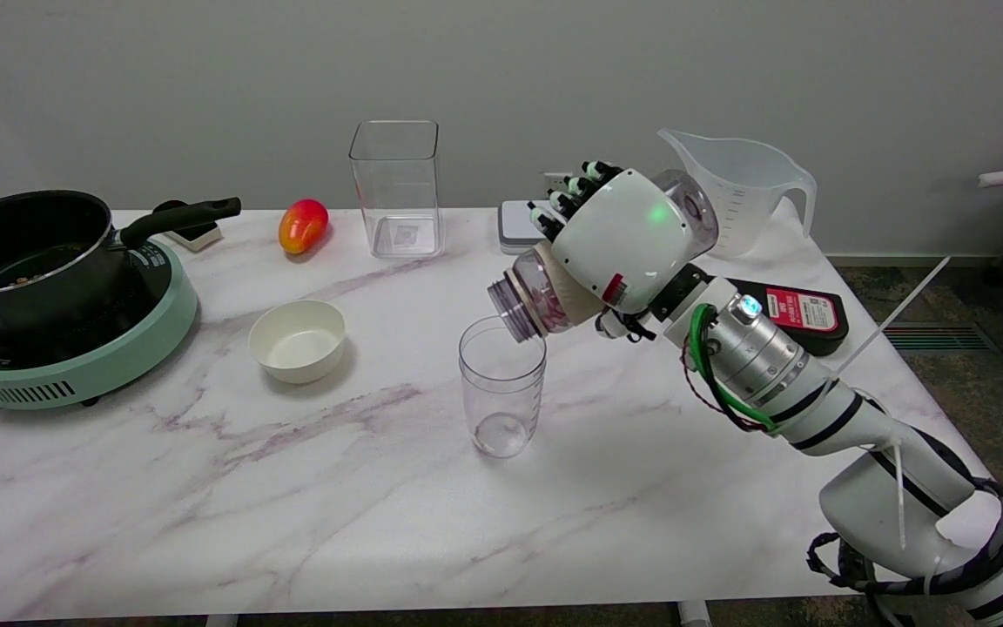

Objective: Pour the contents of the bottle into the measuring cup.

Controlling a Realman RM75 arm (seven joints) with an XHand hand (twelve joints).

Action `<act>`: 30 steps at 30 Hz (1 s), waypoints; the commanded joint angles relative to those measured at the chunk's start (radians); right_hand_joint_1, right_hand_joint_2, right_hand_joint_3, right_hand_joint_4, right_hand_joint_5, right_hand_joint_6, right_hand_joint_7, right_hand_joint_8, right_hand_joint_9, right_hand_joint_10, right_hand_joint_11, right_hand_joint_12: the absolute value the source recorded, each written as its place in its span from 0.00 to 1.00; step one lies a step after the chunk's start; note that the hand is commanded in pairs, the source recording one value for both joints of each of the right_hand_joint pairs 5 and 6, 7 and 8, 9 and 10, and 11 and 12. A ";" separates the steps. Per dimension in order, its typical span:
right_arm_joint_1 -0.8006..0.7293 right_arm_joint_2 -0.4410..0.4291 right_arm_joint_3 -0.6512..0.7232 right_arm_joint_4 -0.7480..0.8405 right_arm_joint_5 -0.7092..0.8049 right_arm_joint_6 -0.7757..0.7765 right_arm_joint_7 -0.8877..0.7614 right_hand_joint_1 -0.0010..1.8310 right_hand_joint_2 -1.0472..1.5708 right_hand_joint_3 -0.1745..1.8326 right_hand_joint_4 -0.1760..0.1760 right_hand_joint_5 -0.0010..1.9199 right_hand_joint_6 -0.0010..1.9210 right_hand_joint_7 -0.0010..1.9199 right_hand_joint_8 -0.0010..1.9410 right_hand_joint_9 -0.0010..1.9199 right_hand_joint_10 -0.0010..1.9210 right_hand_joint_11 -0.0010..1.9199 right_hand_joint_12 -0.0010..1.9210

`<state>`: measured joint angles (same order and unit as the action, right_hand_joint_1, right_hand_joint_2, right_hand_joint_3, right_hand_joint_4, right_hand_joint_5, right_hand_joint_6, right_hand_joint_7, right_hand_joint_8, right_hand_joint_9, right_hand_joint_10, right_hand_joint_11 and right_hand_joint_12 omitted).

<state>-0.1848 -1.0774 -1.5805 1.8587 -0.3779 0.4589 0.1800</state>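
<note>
Clear plastic bottle (529,300) with ribbed open mouth and pinkish contents, gripped in the white-and-black right hand (619,239); tilted mouth-down, the mouth just above the far rim of the clear plastic measuring cup (501,387) standing upright on the white marble-patterned tabletop (292,505). Cup appears empty. Step in hand, by judgement: the pour, at the tipping stage. Next move calls for further tilt with the mouth kept over the cup opening, lest the contents fall outside the rim
</note>
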 commanded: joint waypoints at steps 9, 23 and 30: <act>0.009 0.002 0.028 0.004 -0.071 0.040 0.002 0.70 1.00 0.19 0.50 1.00 1.00 1.00 0.99 0.83 0.83 0.72 0.72; 0.013 0.002 0.049 0.004 -0.093 0.075 0.002 0.70 1.00 0.19 0.50 1.00 1.00 1.00 0.99 0.83 0.83 0.73 0.73; 0.013 0.001 0.047 0.004 -0.090 0.070 0.002 0.70 1.00 0.19 0.50 1.00 1.00 1.00 0.99 0.83 0.83 0.73 0.73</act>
<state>-0.1751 -1.0751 -1.5410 1.8630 -0.4578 0.5161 0.1816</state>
